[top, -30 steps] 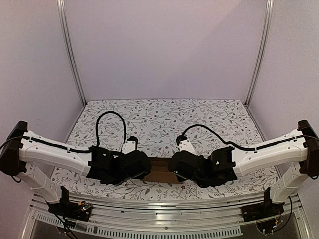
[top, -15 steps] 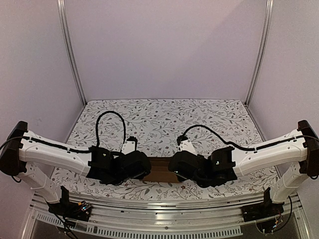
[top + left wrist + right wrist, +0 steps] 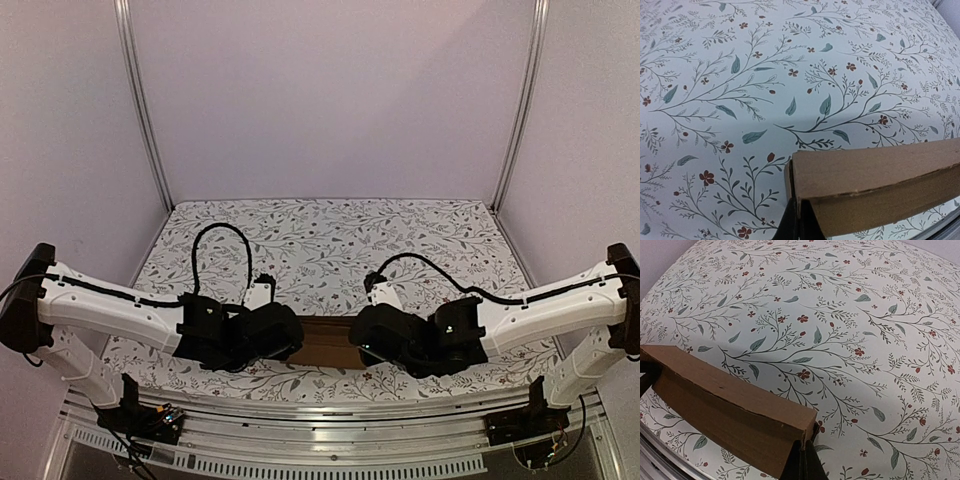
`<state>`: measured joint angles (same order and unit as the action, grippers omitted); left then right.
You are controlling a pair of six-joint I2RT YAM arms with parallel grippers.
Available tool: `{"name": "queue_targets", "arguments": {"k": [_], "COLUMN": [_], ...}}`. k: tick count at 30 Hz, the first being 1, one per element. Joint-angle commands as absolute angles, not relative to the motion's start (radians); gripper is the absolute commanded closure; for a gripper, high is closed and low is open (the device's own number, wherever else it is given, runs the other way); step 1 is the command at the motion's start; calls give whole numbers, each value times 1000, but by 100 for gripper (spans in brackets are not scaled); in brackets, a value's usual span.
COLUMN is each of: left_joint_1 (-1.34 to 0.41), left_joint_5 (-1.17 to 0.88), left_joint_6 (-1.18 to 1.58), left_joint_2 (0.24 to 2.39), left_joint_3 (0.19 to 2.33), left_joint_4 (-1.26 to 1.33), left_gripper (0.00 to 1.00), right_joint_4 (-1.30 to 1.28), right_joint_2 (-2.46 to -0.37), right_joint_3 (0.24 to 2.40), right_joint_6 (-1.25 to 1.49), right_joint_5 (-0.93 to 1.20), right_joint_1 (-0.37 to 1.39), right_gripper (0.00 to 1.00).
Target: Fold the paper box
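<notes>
Between the two pairs of jaws, over the flowery desk (image 3: 330,225), is the brown paper box (image 3: 325,342). The left jaws pinch one end of it tight, and the right jaws pinch the other end tight.

From above, only a middle strip of the paper box (image 3: 325,342) shows; the left wrist (image 3: 245,335) and right wrist (image 3: 410,342) hide its ends.

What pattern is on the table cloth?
The cloth is white with teal leafy vines and red flowers; clearest in right wrist view.
</notes>
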<state>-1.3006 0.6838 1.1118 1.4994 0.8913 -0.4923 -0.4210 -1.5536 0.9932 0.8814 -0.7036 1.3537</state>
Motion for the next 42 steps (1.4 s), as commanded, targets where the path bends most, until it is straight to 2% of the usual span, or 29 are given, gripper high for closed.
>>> {"name": "queue_targets", "arguments": {"k": [1,14,31,42], "left_joint_1": [-1314,-1314,-1314,-1314], "left_joint_5": [684,684,688,686], "left_joint_6": [1129,1134,1141,1140], "left_joint_2": [1511,1518,1525,1540], "left_joint_3": [900,904,912,925], "left_joint_4": [-555,-561,-569,-577], "left_gripper": [100,100,100,100], "right_joint_4": [-418,-365,-404,-425], "right_joint_2": [-1509,-1535,-1469,-1548], "right_joint_3": [959,919,852,858], "right_joint_6": [912,963,980,1011], "right_joint_5": [-702,-663,-663,-683], "right_joint_1": [1336,1335,1337,1395], "right_gripper": [100,100,100,100]}}
